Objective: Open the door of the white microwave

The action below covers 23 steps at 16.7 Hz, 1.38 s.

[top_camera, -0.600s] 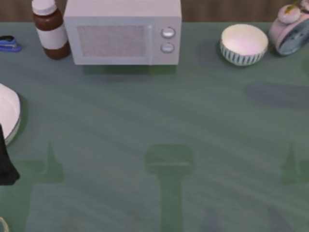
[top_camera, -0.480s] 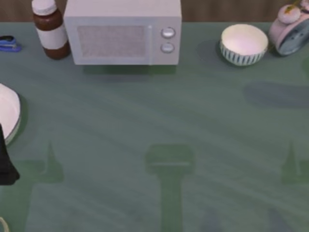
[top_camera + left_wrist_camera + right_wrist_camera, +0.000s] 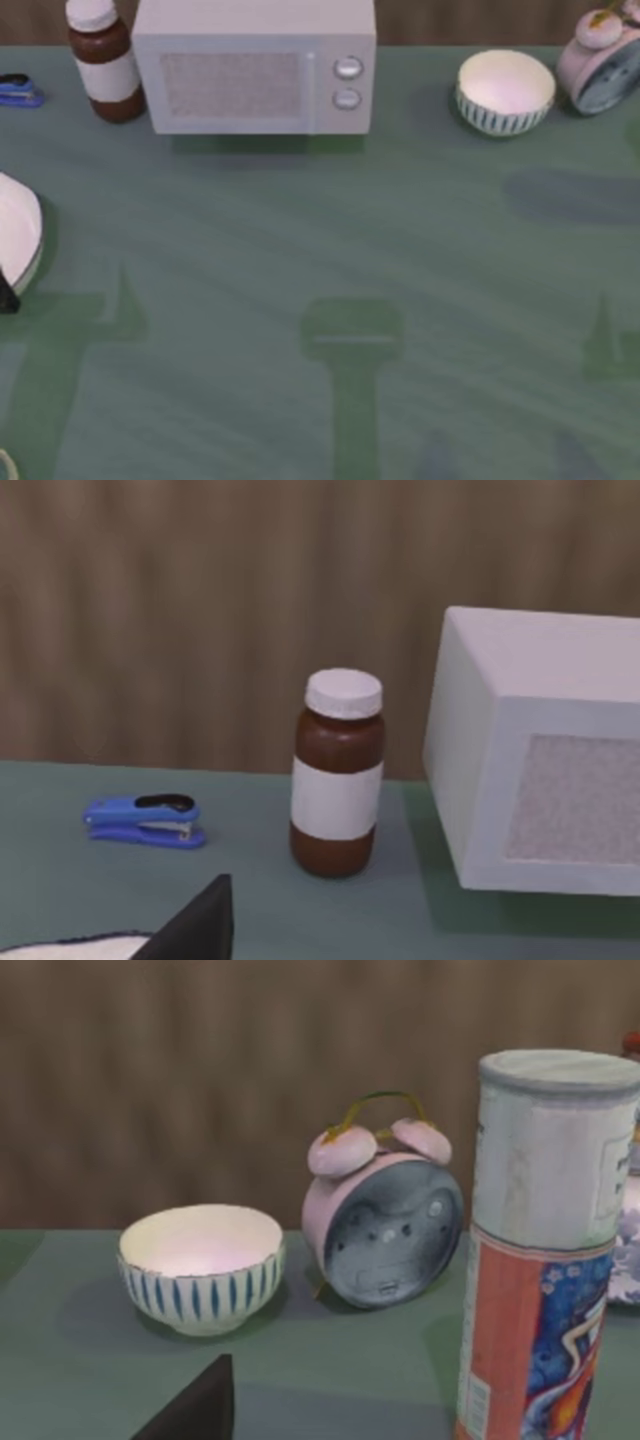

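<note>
The white microwave (image 3: 255, 65) stands at the back of the table, left of centre. Its door (image 3: 230, 85) with the grey mesh window lies flat against the front, beside two silver knobs (image 3: 348, 82). In the left wrist view the microwave (image 3: 540, 780) and its door (image 3: 575, 810) are still some way ahead. Only a dark sliver of my left gripper (image 3: 6, 297) shows at the table's left edge, far from the door; the same gripper (image 3: 195, 930) is partly seen in its wrist view. My right gripper (image 3: 195, 1410) is outside the top view and holds nothing visible.
A brown bottle (image 3: 105, 60) with a white cap stands just left of the microwave, with a blue stapler (image 3: 20, 90) farther left. A white plate (image 3: 18, 235) lies at the left edge. A striped bowl (image 3: 505, 90) and pink alarm clock (image 3: 605, 65) sit back right, near a tall can (image 3: 540, 1250).
My left arm has risen and moved toward the back: its dark part at the left edge has shrunk, and its shadow has slid toward the microwave. The door has not moved.
</note>
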### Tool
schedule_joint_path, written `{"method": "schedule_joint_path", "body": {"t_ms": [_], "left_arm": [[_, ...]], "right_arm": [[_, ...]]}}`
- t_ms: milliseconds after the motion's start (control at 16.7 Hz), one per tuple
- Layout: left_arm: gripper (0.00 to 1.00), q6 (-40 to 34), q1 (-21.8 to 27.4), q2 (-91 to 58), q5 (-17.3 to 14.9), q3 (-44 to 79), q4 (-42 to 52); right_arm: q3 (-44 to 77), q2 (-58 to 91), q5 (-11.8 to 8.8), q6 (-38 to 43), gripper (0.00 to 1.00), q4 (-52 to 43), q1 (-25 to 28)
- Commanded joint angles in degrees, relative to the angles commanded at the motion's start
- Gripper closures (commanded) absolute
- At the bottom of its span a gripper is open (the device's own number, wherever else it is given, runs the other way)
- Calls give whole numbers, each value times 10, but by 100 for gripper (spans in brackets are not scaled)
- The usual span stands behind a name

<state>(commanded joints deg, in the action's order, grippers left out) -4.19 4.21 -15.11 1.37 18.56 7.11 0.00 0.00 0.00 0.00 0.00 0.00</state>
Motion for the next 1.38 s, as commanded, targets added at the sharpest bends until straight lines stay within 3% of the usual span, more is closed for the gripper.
{"method": "schedule_joint_path", "body": {"t_ms": [1020, 1380], "left_arm": [[0, -195, 217, -856, 104, 951, 477], [0, -245, 274, -1116, 137, 1203, 622]], "right_arm": [[0, 0, 0, 0, 0, 0, 0], [0, 0, 0, 0, 0, 0, 0]]}}
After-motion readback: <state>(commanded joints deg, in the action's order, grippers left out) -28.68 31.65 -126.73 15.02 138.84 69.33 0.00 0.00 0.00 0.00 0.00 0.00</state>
